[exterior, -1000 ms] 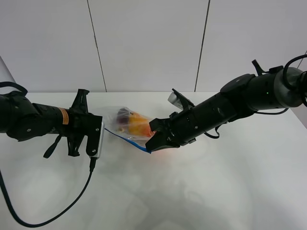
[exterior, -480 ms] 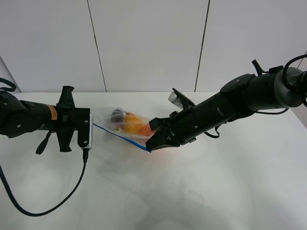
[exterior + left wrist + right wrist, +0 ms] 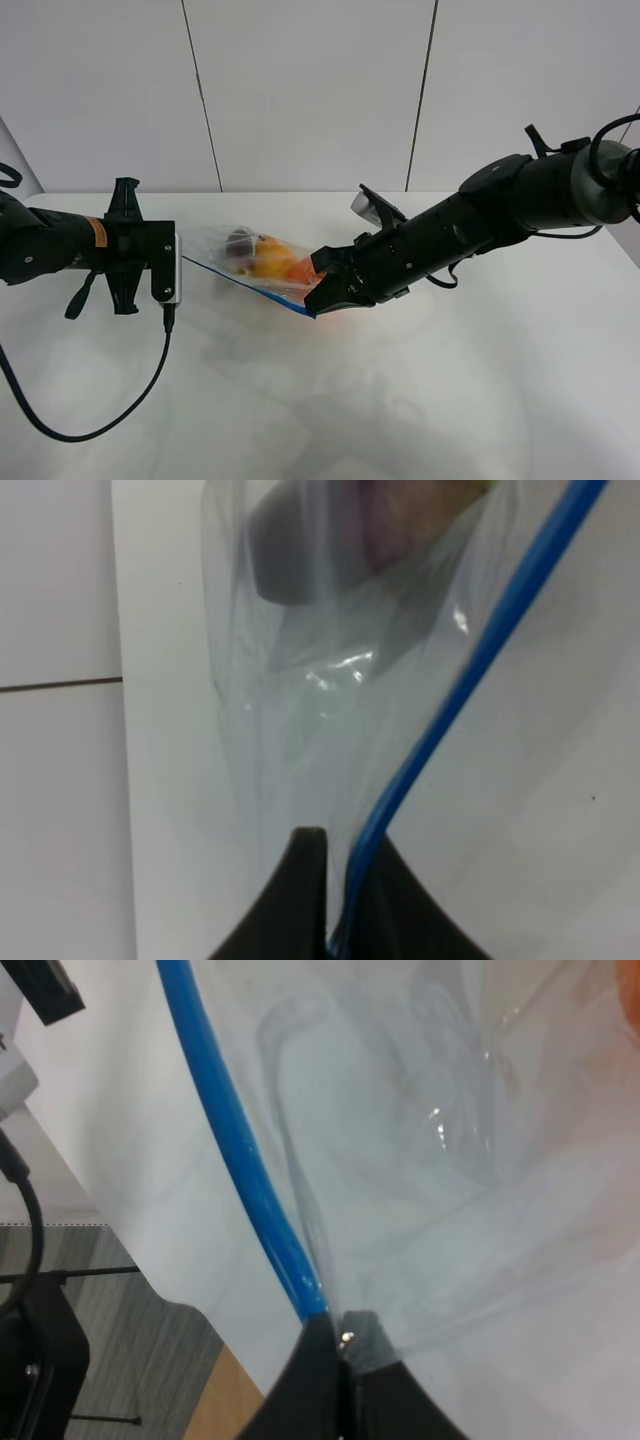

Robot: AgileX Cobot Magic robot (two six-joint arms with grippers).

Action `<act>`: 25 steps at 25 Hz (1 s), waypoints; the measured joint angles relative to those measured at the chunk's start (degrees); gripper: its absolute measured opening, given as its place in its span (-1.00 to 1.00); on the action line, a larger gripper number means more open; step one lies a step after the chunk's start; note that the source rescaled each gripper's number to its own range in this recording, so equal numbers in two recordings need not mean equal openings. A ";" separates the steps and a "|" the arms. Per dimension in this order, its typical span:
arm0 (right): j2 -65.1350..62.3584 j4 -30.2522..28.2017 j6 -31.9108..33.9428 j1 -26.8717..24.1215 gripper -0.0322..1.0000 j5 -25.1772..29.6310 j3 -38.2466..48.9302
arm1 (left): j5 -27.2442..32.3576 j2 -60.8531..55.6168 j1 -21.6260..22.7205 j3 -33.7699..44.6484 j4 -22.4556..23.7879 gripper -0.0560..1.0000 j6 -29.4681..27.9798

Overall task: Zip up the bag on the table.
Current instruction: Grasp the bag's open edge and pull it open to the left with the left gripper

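1. Toward the far edge of the table (image 3: 420, 400), left of its middle, you have the bag (image 3: 255, 258) stretched between your two arms.
2. Your left gripper (image 3: 338, 865) is clenched on the blue zip strip (image 3: 470, 670) at the bag's left end. The wrist view shows the strip coming straight out from between the closed tips.
3. Your right gripper (image 3: 338, 1332) is clamped on the other end of that strip, at the bag's right corner, with its tips pressed together over the plastic.
4. From above, the strip runs as one taut straight line between the two grips, slanting toward the near edge as it goes right.
5. Through the clear plastic you can see an orange fruit (image 3: 272, 262) and a dark purple fruit (image 3: 238, 240), both on the far side of the strip.
6. You cannot tell from these views whether the bag's underside rests on the table or hangs just above it.
7. A black cable (image 3: 100, 425) drops from your left wrist and loops across the table toward the near left corner.
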 joint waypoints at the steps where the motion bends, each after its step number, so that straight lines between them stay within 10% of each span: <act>1: 0.00 0.06 0.00 0.00 -0.94 0.00 0.00 | 0.00 0.00 0.51 0.00 0.05 -0.89 0.00; 25: 0.00 -0.39 -0.11 0.00 -0.94 -0.06 0.00 | 1.04 0.00 2.81 0.00 -3.74 -0.89 -0.06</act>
